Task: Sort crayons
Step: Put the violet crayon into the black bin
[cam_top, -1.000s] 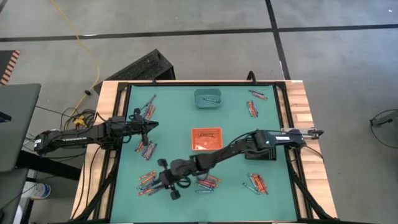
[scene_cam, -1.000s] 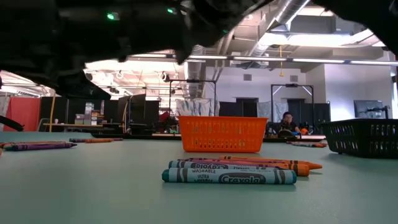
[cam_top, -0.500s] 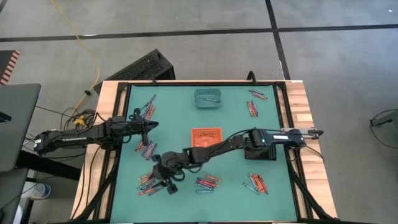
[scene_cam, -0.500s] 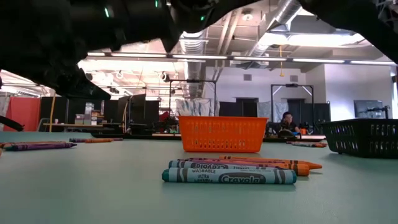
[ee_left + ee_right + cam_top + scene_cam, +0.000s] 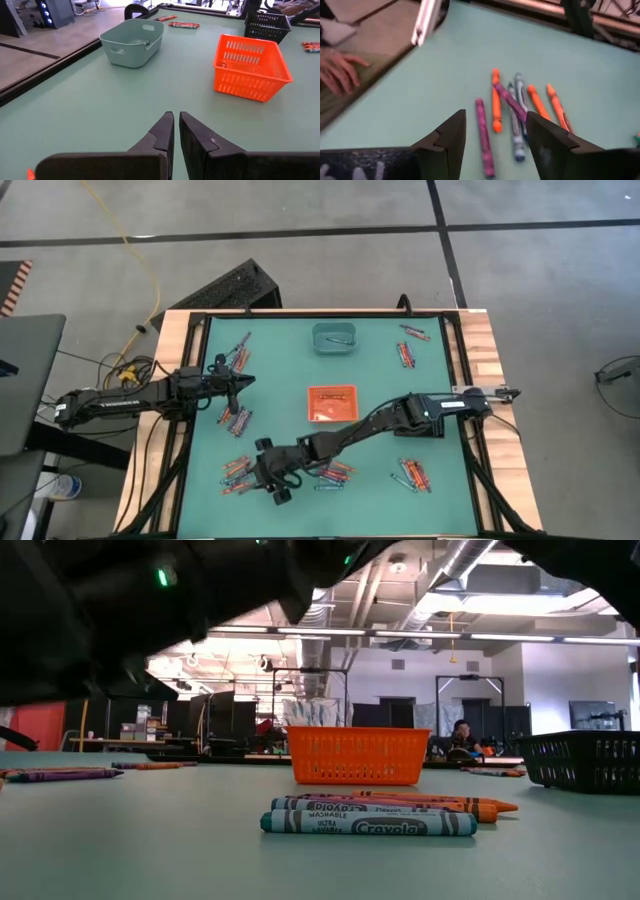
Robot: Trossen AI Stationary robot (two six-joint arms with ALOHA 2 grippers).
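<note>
High view: since half a second ago the right arm has been drawn slightly toward the near edge, and the right pincer is now placed over the near-left part of the tabletop, beside a crayon cluster; a second earlier it was at much the same spot. The left pincer is unchanged, held over the left part between two crayon groups. More crayons are seen near the front centre, at the near right and at the far right. The teal tray is at the far centre, the orange tray in the middle, and the black tray is partly covered by the right arm.

Low view: the dark arm overhead now fills more of the upper left than before. A pile of crayons is laid in front of the orange tray, with the black tray at the right.

Left wrist view: the fingers are closed with nothing between them, above bare tabletop; the teal tray and orange tray lie beyond.

Right wrist view: the fingers are spread wide and empty above a fan of orange, purple and blue-grey crayons. A person's hand is seen beyond the table's edge.
</note>
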